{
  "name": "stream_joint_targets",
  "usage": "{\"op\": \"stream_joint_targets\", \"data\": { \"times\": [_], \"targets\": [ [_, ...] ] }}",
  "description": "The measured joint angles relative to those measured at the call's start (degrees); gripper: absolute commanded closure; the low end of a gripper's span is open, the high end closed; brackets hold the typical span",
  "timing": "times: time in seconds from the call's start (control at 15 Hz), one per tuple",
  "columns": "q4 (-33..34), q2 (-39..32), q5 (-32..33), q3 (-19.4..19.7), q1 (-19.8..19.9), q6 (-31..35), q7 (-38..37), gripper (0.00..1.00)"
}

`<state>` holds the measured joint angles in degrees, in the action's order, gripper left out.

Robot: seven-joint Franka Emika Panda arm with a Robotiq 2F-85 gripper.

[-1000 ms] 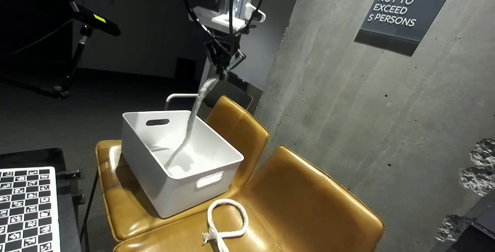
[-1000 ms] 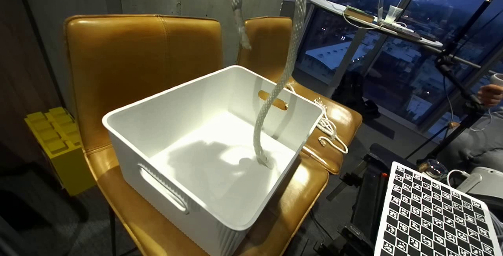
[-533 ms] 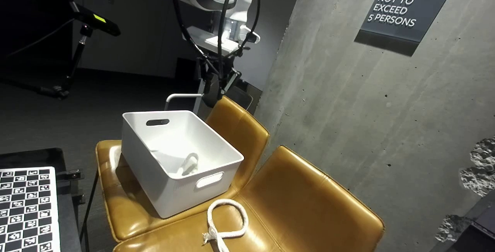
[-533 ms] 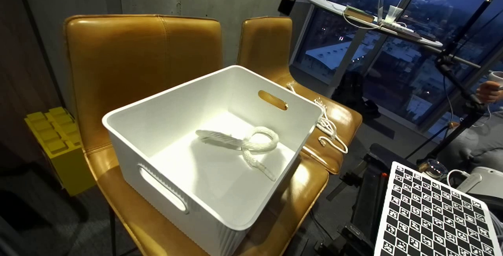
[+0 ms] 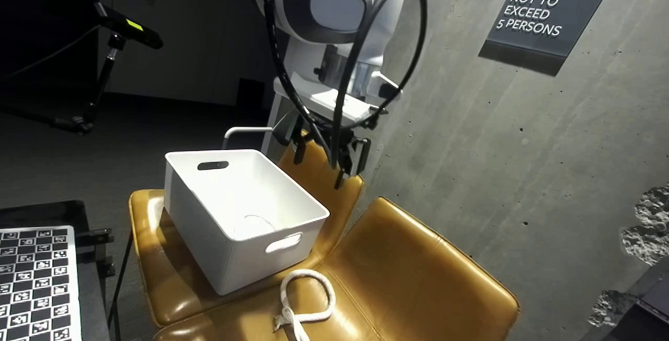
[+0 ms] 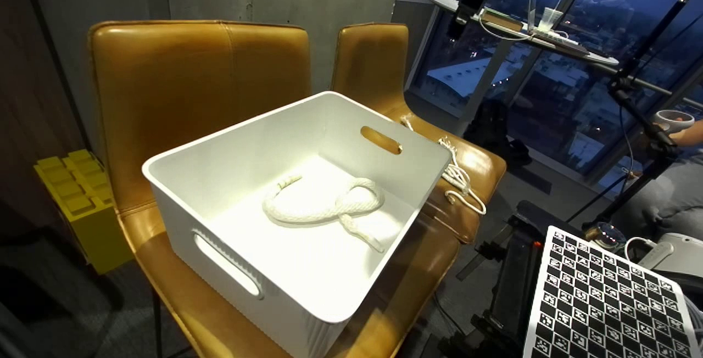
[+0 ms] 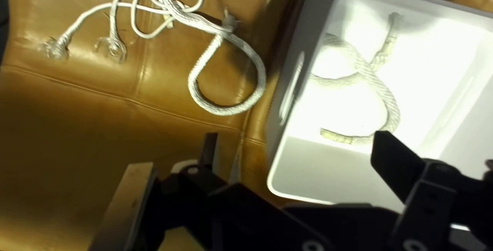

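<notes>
The white bin [image 6: 258,149] stands on a tan chair [image 6: 420,259] that likely keeps it steady; inside the bin, a thick rope [image 6: 307,218] lies slack, as nothing grips it. A looped cord [image 7: 196,22] rests beside the bin. Above bin level, the empty gripper [image 7: 295,143] hangs spread apart, its arm [image 5: 334,6] angled downward.

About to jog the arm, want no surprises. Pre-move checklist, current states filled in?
1. Tool open, nothing held: ok.
2. Tool clear of bin: ok, apart in both exterior views.
3. Rope wholly inside bin: ok, both ends visible in an exterior view.
4. Cord bundle on next chair untangled: not ok, strands cross and bunch.
5. Bin base flat on its chair: cannot tell, underside hidden.
6. Person away from bin: ok, at the picture's edge.
</notes>
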<state>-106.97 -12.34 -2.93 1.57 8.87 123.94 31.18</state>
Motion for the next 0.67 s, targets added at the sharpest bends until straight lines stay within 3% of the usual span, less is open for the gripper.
{"op": "stream_joint_targets", "data": {
  "times": [0.33, 0.67],
  "targets": [
    [0.1, -6.2, -0.1, 2.3, 4.8, 5.9, 2.7, 0.00],
    [3.4, -16.3, -0.1, 2.1, 5.4, 12.6, 1.8, 0.00]
  ]
}}
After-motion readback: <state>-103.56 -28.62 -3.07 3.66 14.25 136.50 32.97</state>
